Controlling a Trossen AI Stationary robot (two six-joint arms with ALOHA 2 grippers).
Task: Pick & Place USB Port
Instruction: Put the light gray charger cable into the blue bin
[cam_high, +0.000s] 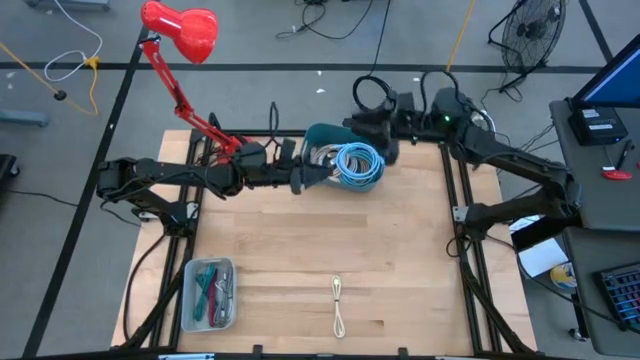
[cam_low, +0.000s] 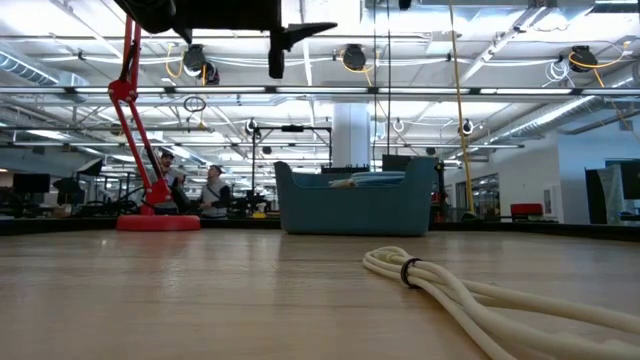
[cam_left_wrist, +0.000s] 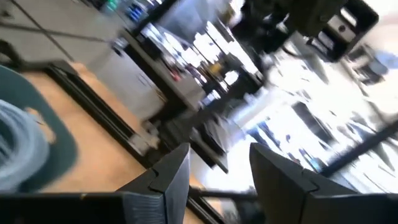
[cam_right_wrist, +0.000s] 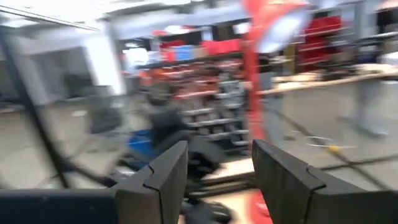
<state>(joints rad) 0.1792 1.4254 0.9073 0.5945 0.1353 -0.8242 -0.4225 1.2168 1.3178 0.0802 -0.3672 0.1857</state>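
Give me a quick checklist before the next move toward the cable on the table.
1. Left gripper empty, fingers apart: ok.
2. Right gripper empty, fingers apart: ok.
3. Both arms raised near the blue bin at the far edge, away from the near half of the table: ok.
4. White cable lies bundled and alone on the wood near the front edge: ok.
5. Clear tray with small items sits at the front left corner, apart from the cable: ok.
6. Which end of the cable carries the plug: cannot tell.
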